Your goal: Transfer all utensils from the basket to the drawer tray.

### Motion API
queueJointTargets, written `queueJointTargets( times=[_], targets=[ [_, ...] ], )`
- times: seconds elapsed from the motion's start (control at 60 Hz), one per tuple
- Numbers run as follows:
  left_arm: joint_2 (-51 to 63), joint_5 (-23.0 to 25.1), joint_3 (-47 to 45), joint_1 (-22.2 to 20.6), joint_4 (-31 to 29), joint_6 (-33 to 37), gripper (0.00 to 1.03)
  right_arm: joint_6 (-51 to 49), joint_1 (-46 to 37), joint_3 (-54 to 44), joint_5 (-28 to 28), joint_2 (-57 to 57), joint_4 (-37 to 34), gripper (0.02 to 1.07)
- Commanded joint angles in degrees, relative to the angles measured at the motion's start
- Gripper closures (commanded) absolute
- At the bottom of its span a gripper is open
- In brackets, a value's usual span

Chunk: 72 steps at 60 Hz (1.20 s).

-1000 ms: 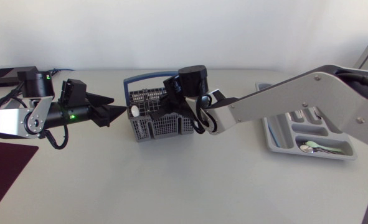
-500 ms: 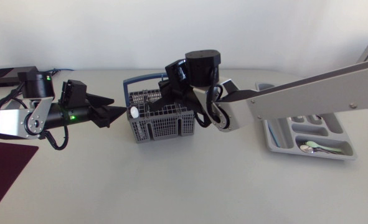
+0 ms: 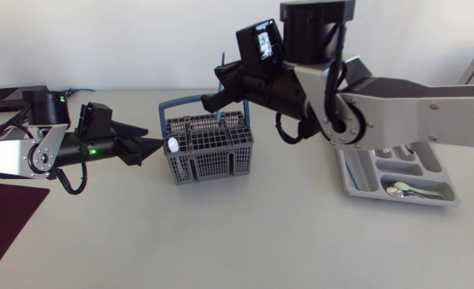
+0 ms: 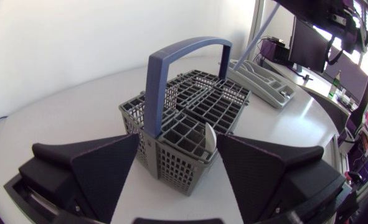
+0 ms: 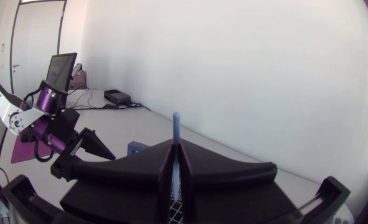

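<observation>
The grey wire basket (image 3: 208,152) is sitting on the bench (image 3: 261,237) a little left of the middle, its arched handle (image 4: 171,59) standing upright across it. The right arm is coming in from the right and hanging high over the basket, and the right claw (image 3: 219,90) is clamping a thin blue-handled utensil (image 3: 221,59) from both sides, holding it upright. In the right wrist view the blue handle (image 5: 175,124) is sticking up past the closed fingers of the right claw (image 5: 175,155). Whether the utensil's lower end is clear of the basket's rim I cannot tell. The left claw (image 3: 152,138) is lying low at the basket's left end with its fingers partly open and gripping nothing. In the left wrist view the basket's near corner is sitting between the tips of the left claw (image 4: 179,140), apart from both. A white-tipped utensil (image 4: 211,138) is standing in that corner compartment. The grey drawer tray (image 3: 357,186) is resting on the bench well to the right of the basket, with spoons (image 3: 405,191) lying in its front compartment. A dark red mat (image 3: 4,213) is lying at the bench's front left corner, and a black box (image 3: 2,99) is sitting at its far left.
</observation>
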Motion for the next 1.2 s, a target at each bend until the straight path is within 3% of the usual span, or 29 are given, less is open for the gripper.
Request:
queueJointTargets(
  times=[0.0, 0.15, 0.267, 0.617, 0.8, 1.183],
  targets=[
    [-1.66, 0.77, 0.22, -0.46, -1.07, 0.39, 0.17, 0.38, 0.35, -0.75, -0.1, -2.86, -4.7, 1.01],
    [-2.53, 0.77, 1.01, -0.81, -3.79, 0.57, 0.15, 2.31, -3.96, 2.59, -2.29, -5.06, -18.06, 1.01],
    [-3.24, 0.77, 1.37, -1.08, -5.2, 0.83, 0.15, 2.66, -8.97, 2.59, -3.26, -6.55, -23.95, 1.01],
    [-4.56, 0.69, 2.51, -2.4, -8.54, 1.71, 0.14, 3.1, -34.89, 8.39, -11.61, -3.74, -44.08, 1.01],
    [-4.99, 0.07, 2.95, -3.72, -9.5, 1.71, 0.14, 1.43, -44.65, 11.03, -13.1, 2.59, -47.33, 1.01],
    [-5.52, -0.9, 4.18, -4.51, -12.05, 1.71, 0.14, 1.25, -50.01, 14.81, -12.93, 15.07, -50.76, 1.01]
  ],
)
